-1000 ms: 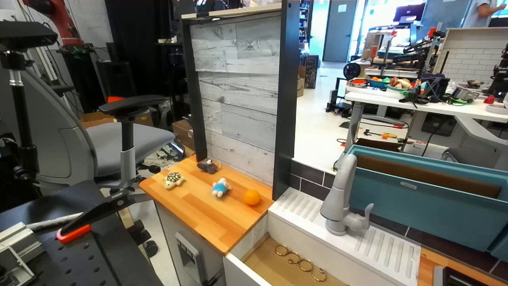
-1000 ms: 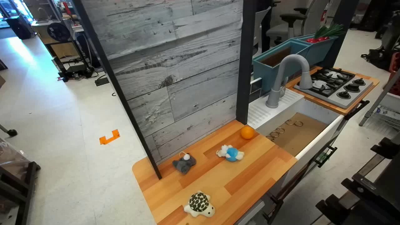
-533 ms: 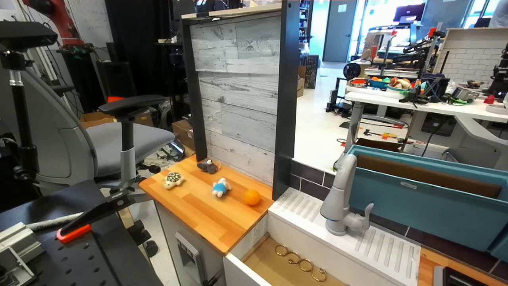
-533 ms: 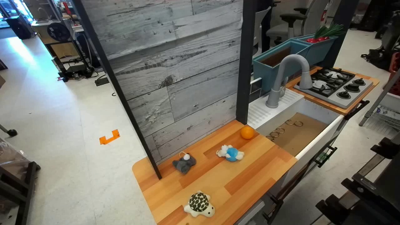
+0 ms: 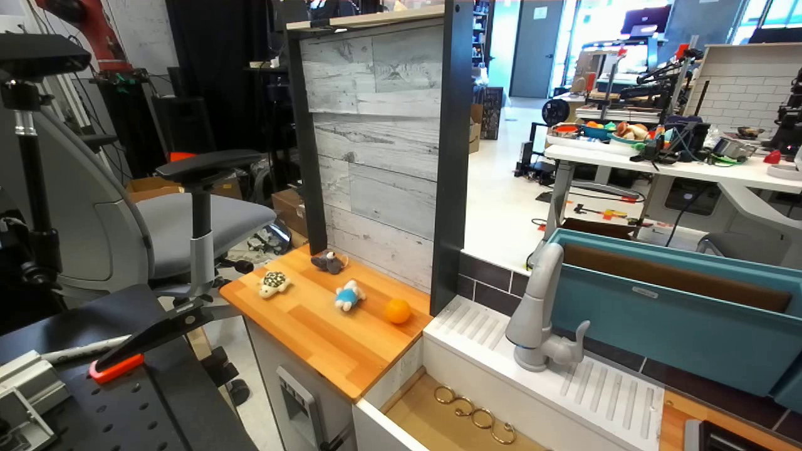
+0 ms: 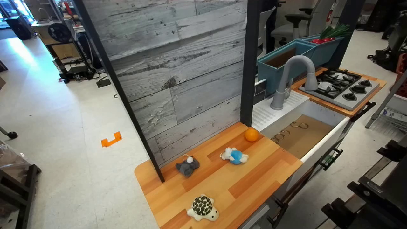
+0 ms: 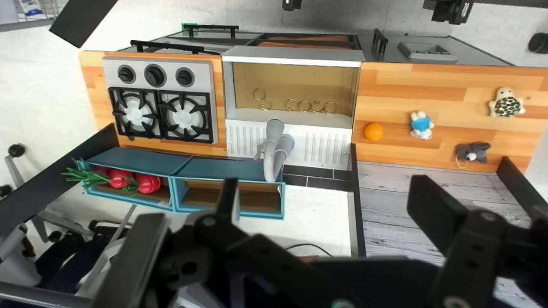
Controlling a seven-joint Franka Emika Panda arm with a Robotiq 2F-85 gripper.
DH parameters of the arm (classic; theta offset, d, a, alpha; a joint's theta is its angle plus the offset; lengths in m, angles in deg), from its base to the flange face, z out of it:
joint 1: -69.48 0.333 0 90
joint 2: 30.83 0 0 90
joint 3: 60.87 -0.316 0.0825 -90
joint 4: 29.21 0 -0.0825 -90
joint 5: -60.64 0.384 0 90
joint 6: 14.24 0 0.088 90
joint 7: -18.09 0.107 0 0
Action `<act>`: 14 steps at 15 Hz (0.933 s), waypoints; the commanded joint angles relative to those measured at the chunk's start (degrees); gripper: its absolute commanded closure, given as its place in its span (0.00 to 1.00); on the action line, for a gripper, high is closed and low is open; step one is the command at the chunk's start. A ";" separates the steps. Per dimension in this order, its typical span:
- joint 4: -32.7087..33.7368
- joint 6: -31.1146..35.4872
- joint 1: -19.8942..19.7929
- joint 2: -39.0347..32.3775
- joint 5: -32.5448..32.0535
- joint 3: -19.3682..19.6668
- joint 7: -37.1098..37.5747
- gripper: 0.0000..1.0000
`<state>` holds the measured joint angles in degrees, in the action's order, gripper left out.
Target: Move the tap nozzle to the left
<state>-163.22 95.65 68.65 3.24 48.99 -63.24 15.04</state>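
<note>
The tap nozzle is a grey curved tube with a flared head, shown in both exterior views. It rises from a stout base on the white ribbed drain board, with a small lever on its side. Its head hangs toward the sink basin. In the wrist view the nozzle is upper centre, its head pointing up the picture toward the basin. My gripper is wide open and empty, its two black fingers apart and well away from the nozzle. The gripper does not show in the exterior views.
A teal planter stands right behind the nozzle. A grey wood-look panel with dark posts rises beside the sink. A stove sits on its other side. An orange and several plush toys lie on the wooden counter. Gold rings lie in the basin.
The nozzle and the things on the counter have not moved. A person in the far background at the upper right of an exterior view has gone out of view.
</note>
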 commanded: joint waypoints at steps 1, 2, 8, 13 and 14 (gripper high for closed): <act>0.73 -0.13 0.52 -1.28 -0.04 0.37 0.37 0.00; 0.99 0.30 0.38 -2.30 -0.41 0.21 0.58 0.00; 1.44 4.79 -0.30 -12.66 -4.22 0.06 0.39 0.00; 3.27 10.60 -0.44 -24.01 -3.27 1.48 0.69 0.00; 3.98 10.71 -0.54 -26.57 -2.75 1.88 0.72 0.00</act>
<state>-162.53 105.33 68.59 -16.59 46.20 -62.21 15.40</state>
